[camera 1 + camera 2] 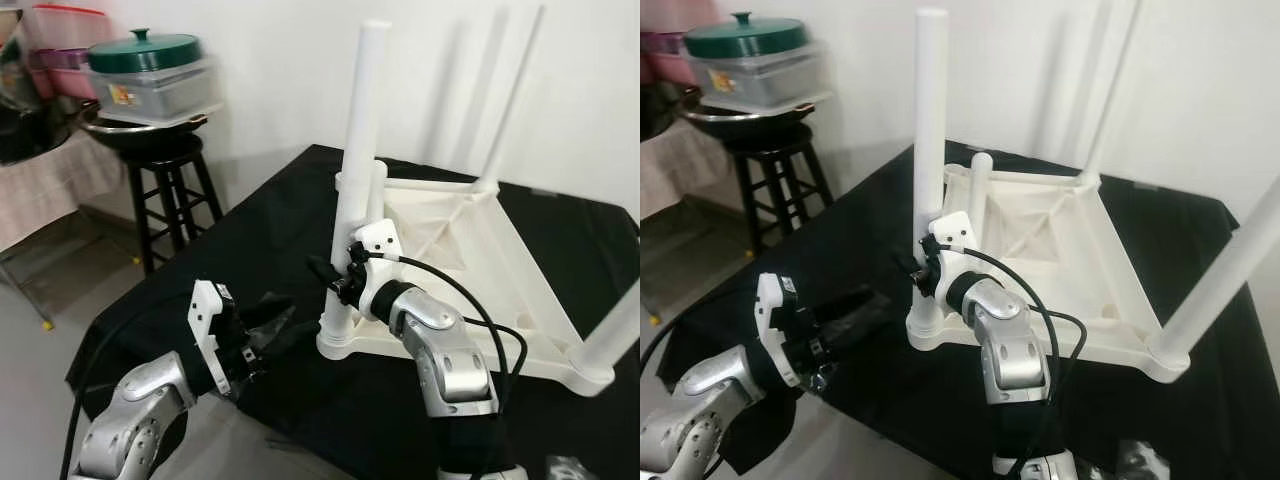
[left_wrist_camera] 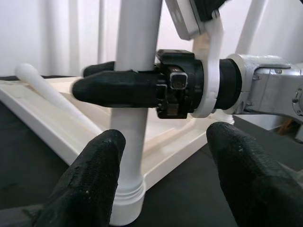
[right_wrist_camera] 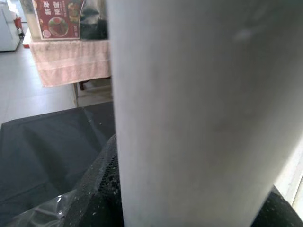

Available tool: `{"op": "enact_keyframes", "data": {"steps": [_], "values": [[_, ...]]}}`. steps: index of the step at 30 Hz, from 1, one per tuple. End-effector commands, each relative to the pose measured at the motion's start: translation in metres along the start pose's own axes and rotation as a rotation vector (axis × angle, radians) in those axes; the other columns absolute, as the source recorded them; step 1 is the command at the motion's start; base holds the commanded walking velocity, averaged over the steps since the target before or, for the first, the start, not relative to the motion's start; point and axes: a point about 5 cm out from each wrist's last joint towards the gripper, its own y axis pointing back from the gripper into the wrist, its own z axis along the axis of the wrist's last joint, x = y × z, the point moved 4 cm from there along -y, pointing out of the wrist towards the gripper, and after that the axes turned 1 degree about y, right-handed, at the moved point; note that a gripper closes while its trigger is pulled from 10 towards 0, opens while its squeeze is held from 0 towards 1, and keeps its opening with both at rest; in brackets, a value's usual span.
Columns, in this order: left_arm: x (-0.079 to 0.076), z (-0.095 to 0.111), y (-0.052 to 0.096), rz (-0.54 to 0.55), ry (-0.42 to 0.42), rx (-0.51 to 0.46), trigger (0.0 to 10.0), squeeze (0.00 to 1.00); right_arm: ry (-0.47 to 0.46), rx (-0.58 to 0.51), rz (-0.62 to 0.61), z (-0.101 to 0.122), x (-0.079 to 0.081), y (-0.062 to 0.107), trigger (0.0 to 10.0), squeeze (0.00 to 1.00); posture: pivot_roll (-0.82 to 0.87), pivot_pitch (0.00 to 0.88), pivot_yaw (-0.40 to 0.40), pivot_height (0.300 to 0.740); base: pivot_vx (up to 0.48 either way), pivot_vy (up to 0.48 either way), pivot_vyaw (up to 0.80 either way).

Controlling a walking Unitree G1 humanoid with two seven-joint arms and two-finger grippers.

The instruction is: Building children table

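Table top (image 1: 470, 250), white plastic, upside down on black cloth (image 1: 250, 240), frame centre; you have right gripper (image 1: 338, 277) clamped on upright leg (image 1: 355, 180) in near corner socket, left gripper (image 1: 268, 335) spread beside; likely light, stiff, slippery: grasp low

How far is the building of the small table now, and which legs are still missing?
Done: the upside-down tabletop has legs standing in its far corner and right near corner. In hand: the right gripper is clamped on the leg in the near corner; the left gripper waits open beside it. Left: a white leg lies loose in the tabletop behind, not yet seated.
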Motion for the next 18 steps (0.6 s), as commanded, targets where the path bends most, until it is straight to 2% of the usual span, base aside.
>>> {"op": "enact_keyframes", "data": {"steps": [1,5,6,7,10,11,16,18], "values": [[0.004,-0.002,0.002,0.008,-0.016,0.020,10.0,0.00,0.054,0.105,-0.032,-0.025,-0.008,0.006,0.0,0.00,-0.03,0.000,-0.046,0.740,0.000,0.000,0.00],[0.003,-0.001,0.001,0.015,-0.008,0.026,10.0,0.00,0.051,0.091,-0.027,-0.017,-0.009,0.001,0.0,0.00,-0.04,0.000,-0.041,0.740,0.000,0.000,0.00],[0.006,0.000,0.001,0.046,-0.001,0.013,10.0,0.00,0.054,0.085,-0.023,-0.014,-0.009,-0.002,0.0,0.00,-0.03,0.000,-0.042,0.740,0.000,0.000,0.00],[0.012,0.001,0.002,0.097,-0.005,0.007,10.0,0.00,0.043,0.062,-0.024,-0.009,-0.009,-0.005,10.0,0.00,-0.03,0.000,-0.038,0.740,0.000,0.000,0.00],[0.017,0.002,0.004,0.139,-0.009,0.001,10.0,0.00,0.022,0.042,-0.030,-0.003,-0.008,-0.005,10.0,0.00,-0.03,0.000,-0.037,0.740,0.000,0.000,0.00],[0.028,0.002,0.009,0.232,-0.038,0.016,10.0,0.00,-0.017,-0.018,-0.002,0.012,-0.008,-0.003,10.0,1.00,-0.05,0.000,-0.029,0.740,0.000,0.000,0.00],[0.038,0.001,0.014,0.316,-0.064,0.036,10.0,0.00,-0.017,-0.057,0.018,0.022,-0.010,0.001,10.0,1.00,-0.05,0.000,-0.029,0.740,0.000,0.000,0.00],[0.043,0.000,0.018,0.366,-0.096,0.055,10.0,0.00,0.003,-0.093,0.090,0.024,-0.008,0.009,10.0,1.00,-0.05,0.000,-0.025,0.740,0.000,0.000,0.00]]}}
